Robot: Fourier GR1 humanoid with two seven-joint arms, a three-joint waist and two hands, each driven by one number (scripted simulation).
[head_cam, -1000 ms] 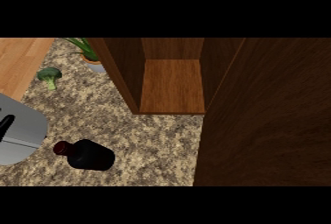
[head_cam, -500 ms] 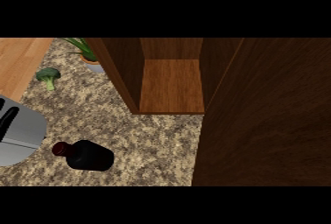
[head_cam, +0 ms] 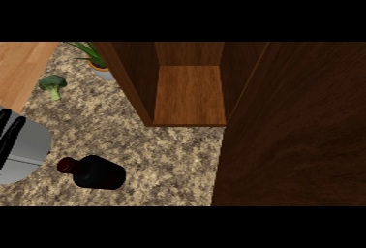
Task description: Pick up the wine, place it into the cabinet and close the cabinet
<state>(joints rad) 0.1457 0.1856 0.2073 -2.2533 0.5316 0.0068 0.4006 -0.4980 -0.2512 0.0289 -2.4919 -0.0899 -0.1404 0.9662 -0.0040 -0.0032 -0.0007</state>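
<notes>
My left robot hand [head_cam: 10, 127] shows at the left edge of the head view, only dark fingers visible above my grey forearm [head_cam: 25, 152], and I cannot tell how far they are open; it holds nothing that I can see. My right robot hand is out of view. The wine [head_cam: 94, 171], a dark squat bottle with a reddish top, stands on the speckled tabletop [head_cam: 172, 150] just beside my left forearm, near the lower edge and apart from the cabinet [head_cam: 190, 94]. The cabinet stands open, its wooden shelf bare, with its dark door [head_cam: 297, 131] swung out on the right. A broccoli floret [head_cam: 52, 85] lies near a potted plant [head_cam: 97, 60] at the far left.
</notes>
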